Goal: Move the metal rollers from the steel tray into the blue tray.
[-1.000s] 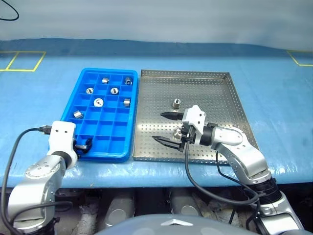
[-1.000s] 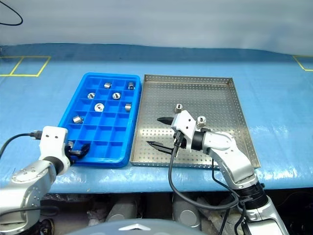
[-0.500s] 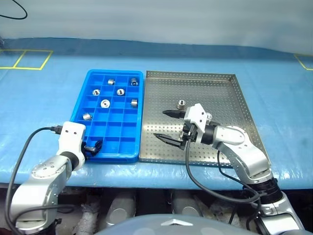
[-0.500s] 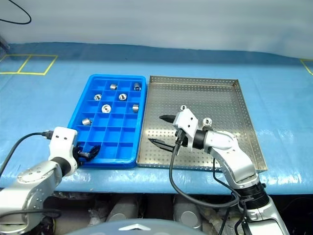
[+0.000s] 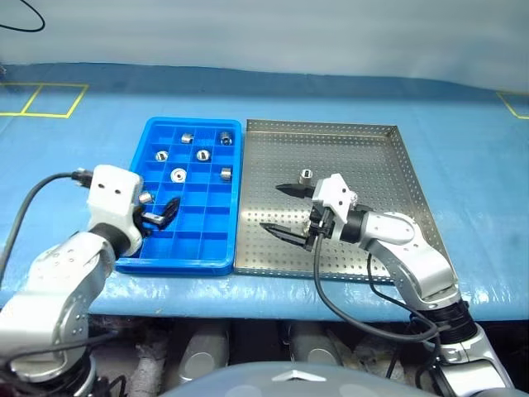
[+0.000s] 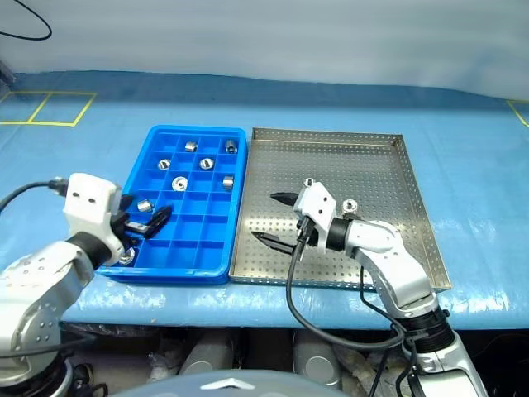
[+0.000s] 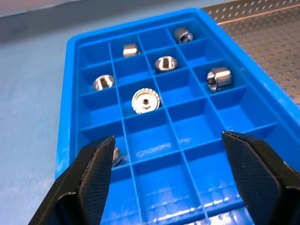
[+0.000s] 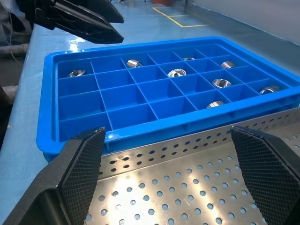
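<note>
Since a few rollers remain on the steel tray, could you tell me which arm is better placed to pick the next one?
Probably the right: its open end effector hangs over the steel tray, near the rollers. The left end effector is over the blue tray.

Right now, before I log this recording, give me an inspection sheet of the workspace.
Surface: blue table cover, yellow tape marks at the far corners.
Job's things: blue tray beside steel tray; a few metal rollers on the steel floor; several sit in separate blue compartments.
Clutter: nothing seen.
Grippers: left tool open and empty above the blue tray; right tool open and empty above the steel tray.
Cables: black cable along the right arm.
Surroundings: pale wall behind.
</note>
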Action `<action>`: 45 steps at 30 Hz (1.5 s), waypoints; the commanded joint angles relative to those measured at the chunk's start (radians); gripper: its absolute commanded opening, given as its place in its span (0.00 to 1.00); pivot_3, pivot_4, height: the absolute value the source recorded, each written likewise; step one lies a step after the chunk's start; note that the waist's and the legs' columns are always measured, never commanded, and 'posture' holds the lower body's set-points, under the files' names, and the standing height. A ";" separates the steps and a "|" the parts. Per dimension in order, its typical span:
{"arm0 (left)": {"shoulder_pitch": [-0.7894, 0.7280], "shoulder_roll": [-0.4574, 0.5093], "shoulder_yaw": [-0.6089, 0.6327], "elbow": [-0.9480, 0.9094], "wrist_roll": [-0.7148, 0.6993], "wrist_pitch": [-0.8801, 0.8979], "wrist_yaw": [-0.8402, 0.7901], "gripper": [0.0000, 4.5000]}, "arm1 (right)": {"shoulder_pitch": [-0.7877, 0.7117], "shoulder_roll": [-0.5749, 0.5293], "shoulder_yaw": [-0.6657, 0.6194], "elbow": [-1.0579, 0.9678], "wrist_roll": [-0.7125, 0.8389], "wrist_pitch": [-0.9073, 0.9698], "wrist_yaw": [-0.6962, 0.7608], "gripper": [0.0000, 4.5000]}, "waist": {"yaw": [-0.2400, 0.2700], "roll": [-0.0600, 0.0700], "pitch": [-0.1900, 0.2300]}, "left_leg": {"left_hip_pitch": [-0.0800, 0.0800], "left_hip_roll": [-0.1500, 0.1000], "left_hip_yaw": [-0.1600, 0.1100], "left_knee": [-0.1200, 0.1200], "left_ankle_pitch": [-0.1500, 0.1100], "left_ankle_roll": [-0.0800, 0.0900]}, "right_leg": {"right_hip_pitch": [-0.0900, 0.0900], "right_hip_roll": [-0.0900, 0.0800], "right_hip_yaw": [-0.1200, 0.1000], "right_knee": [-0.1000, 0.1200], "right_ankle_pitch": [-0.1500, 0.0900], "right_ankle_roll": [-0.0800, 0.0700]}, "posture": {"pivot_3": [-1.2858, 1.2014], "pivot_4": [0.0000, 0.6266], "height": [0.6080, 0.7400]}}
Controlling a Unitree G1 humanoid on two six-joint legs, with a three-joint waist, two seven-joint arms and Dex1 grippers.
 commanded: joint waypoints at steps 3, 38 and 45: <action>-0.110 -0.029 -0.225 0.154 -0.020 -0.138 -0.039 0.88 | 0.027 -0.050 -0.100 -0.055 -0.013 -0.007 -0.048 1.00 | -0.005 0.000 0.000 | 0.000 0.000 0.000 0.000 0.000 0.000 | 0.000 0.000 0.000 0.000 0.000 0.000 | 0.45 0.24 1.00; -0.433 -0.071 -0.757 0.923 0.230 -0.567 -0.361 0.88 | 0.259 -0.109 -0.203 -0.231 -0.073 0.051 -0.207 1.00 | -0.278 0.001 0.000 | 0.001 0.000 0.013 0.000 -0.003 0.006 | -0.001 0.003 0.015 -0.001 0.002 0.007 | 0.36 0.24 1.00; -0.415 -0.069 -0.745 0.913 0.241 -0.556 -0.358 0.61 | 0.237 -0.102 -0.181 -0.215 -0.074 0.046 -0.196 1.00 | -0.272 0.001 0.000 | 0.001 0.000 0.015 0.000 -0.004 0.007 | -0.002 0.003 0.017 -0.001 0.003 0.008 | 0.37 0.24 1.00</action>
